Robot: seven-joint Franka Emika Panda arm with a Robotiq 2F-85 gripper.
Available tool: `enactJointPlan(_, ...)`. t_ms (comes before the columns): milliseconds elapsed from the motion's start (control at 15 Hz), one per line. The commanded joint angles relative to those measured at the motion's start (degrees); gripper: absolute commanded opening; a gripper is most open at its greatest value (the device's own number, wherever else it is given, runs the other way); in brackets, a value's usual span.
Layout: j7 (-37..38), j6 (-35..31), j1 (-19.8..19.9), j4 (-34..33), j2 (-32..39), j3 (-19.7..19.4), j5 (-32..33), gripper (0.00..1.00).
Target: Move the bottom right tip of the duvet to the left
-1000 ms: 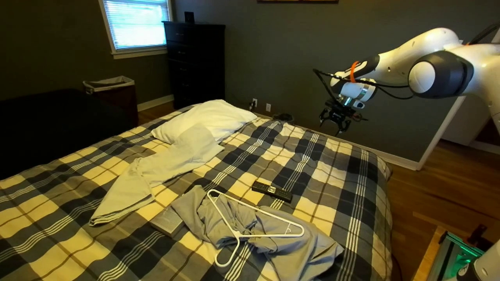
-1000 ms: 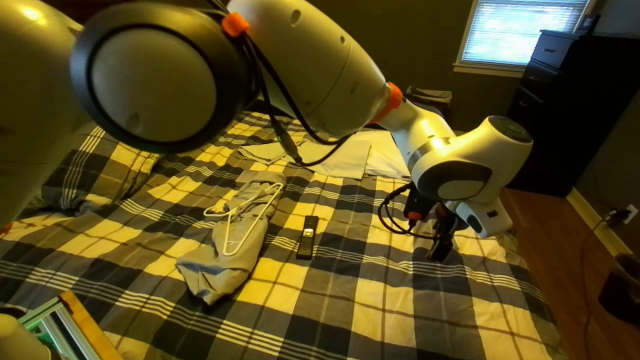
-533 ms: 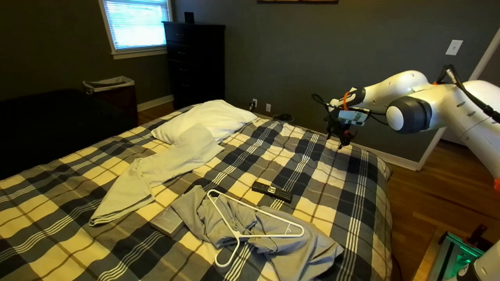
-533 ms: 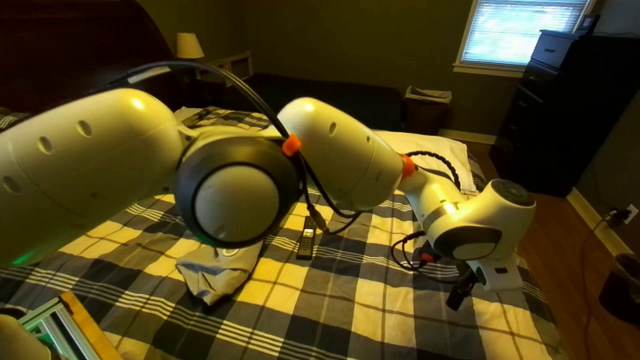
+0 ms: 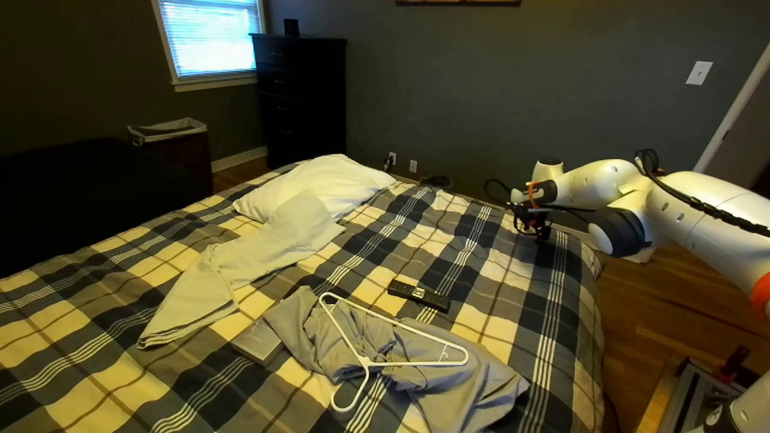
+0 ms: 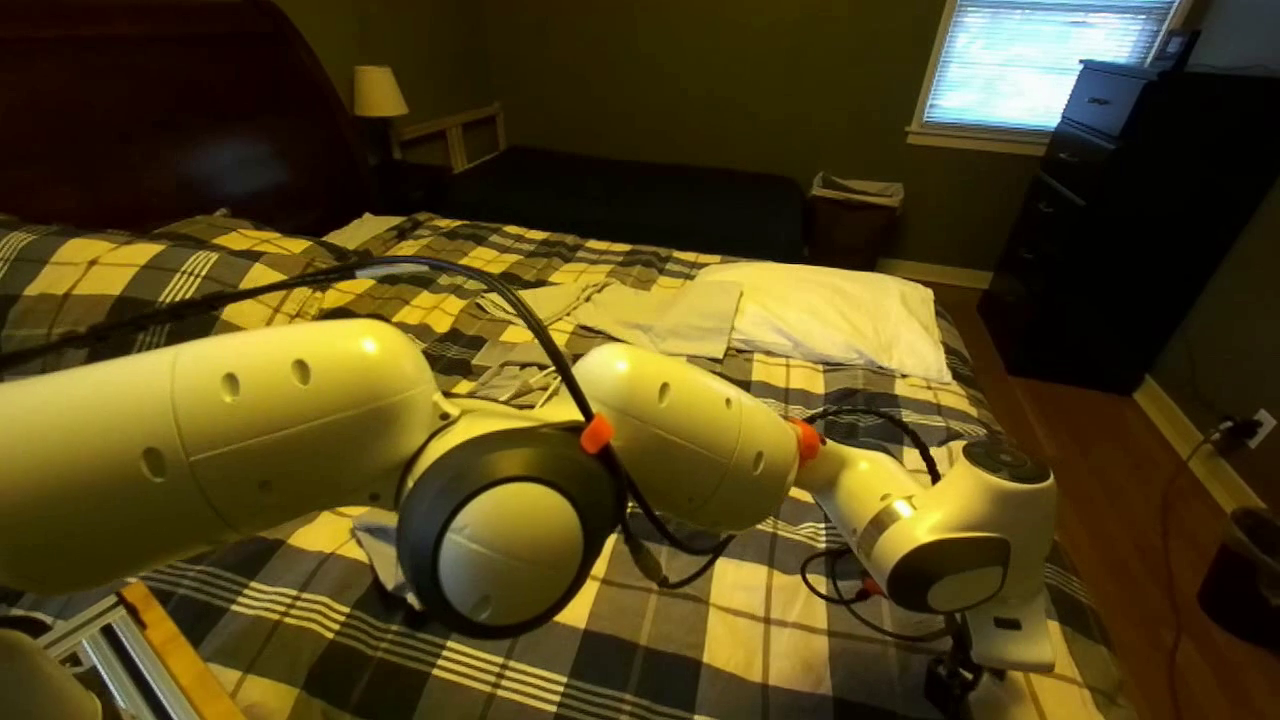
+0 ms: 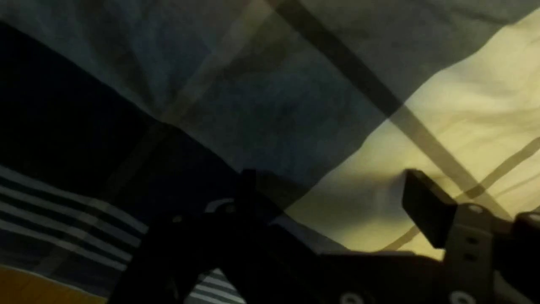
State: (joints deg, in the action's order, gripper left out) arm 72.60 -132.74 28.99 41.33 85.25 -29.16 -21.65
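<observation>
The plaid duvet (image 5: 361, 261) lies broad and mostly flat, its yellow, dark and whitish checks running nearly the full width of an exterior view. Beyond it on the left stands a white-lined laundry hamper (image 5: 183, 157). Next comes a pale beige cloth (image 5: 258, 255), laid out in a long loose strip whose far end meets a white pillow (image 5: 331, 177). Near that cloth sits a small grey box (image 5: 257, 343) (or a book: I cannot tell which), and just beside it a rumpled grey garment (image 5: 385, 337) with a white plastic hanger (image 5: 415, 363) lying on top. A black remote control (image 5: 418, 293) rests on the duvet just behind the garment, apart from it. At the right the robot arm (image 5: 704, 225) reaches in low, and its gripper (image 7: 331, 185) hangs close over the fabric, near the rounded corner where the far right tip of the duvet (image 5: 589, 255) drapes. In the wrist view, wooden floor (image 7: 25, 291) shows at the lower left past the plaid's edge; then come white stripes on a dark band, then the two fingers (image 7: 428, 211), spread well apart, one over dark checks and one over cream. Fabric shows through the gap between them, and whether either fingertip touches it I cannot tell.
</observation>
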Motion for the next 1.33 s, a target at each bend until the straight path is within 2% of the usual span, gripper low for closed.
enactJointPlan(0, 7.4, -1.6, 1.5, -0.3, 0.9, 1.7, 10.5, 0.58)
enactJointPlan(200, 6.6, 0.1, 2.7, -0.5, 0.8, 4.1, 15.9, 0.35)
enactJointPlan(467, 5.3, 1.6, 3.9, -0.8, 0.7, 6.9, 18.7, 0.04)
enactJointPlan(533, 5.2, 1.8, 4.0, -0.7, 0.7, 7.3, 19.1, 0.01)
enactJointPlan(667, 4.9, 1.2, 4.5, -0.9, 0.6, 8.1, 19.6, 0.00)
enactJointPlan(733, 4.5, 1.5, 5.2, -1.7, 0.6, 9.1, 18.9, 0.26)
enactJointPlan(800, 4.2, 0.9, 5.9, -2.3, 0.5, 9.8, 18.5, 0.26)
enactJointPlan(867, 3.7, 0.3, 6.6, -2.8, 0.4, 10.5, 18.1, 0.32)
enactJointPlan(1067, 1.9, -0.1, 8.5, -3.4, -0.2, 13.8, 17.0, 0.55)
enactJointPlan(1133, 0.8, 1.2, 9.4, -6.9, 1.9, 14.8, 16.1, 0.62)
enactJointPlan(1267, -1.2, 0.6, 9.9, -4.3, 0.5, 17.2, 15.9, 0.77)
